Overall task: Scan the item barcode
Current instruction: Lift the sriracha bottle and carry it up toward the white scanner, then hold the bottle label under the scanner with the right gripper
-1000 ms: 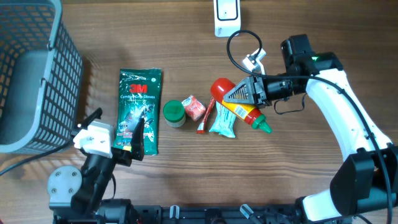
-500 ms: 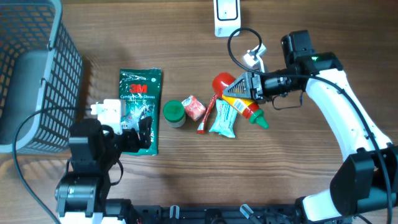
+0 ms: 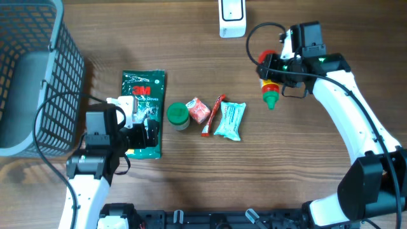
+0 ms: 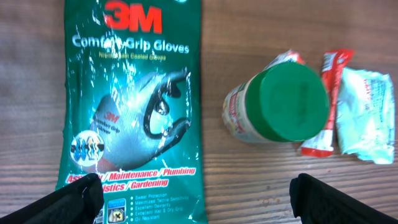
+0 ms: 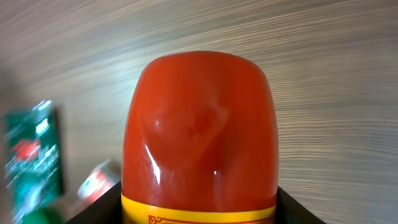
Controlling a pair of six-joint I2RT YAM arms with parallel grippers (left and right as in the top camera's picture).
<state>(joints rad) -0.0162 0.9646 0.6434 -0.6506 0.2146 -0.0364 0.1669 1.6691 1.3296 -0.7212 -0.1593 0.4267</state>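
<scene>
Sauce bottle (image 3: 270, 91) is up off the bench (image 3: 305, 184) now. It is over the right part, near the far edge, and its green cap points to the near edge. A second ago it was already held up over the middle, near the pale blue pack (image 3: 230, 121). The right gripper (image 3: 276, 69) is closed around its red body and holds it.

The left arm has moved too. Before, it was higher up. Now the left gripper (image 4: 198, 200) hangs over the near end of the glove pack (image 3: 144, 102). Its two fingers are spread wide with nothing between them. The other things have not moved.

Counting from the left edge:
- one grey basket (image 3: 38, 70)
- one green glove pack
- one jar with a green lid (image 3: 178, 116)
- one small red and white packet (image 3: 199, 110)
- one thin red stick packet (image 3: 214, 116)
- one pale blue pack
- one white scanner (image 3: 232, 16) at the far edge
- one sauce bottle

The jar, the small packet, the stick packet and the blue pack sit close together in the middle of the bench.
</scene>
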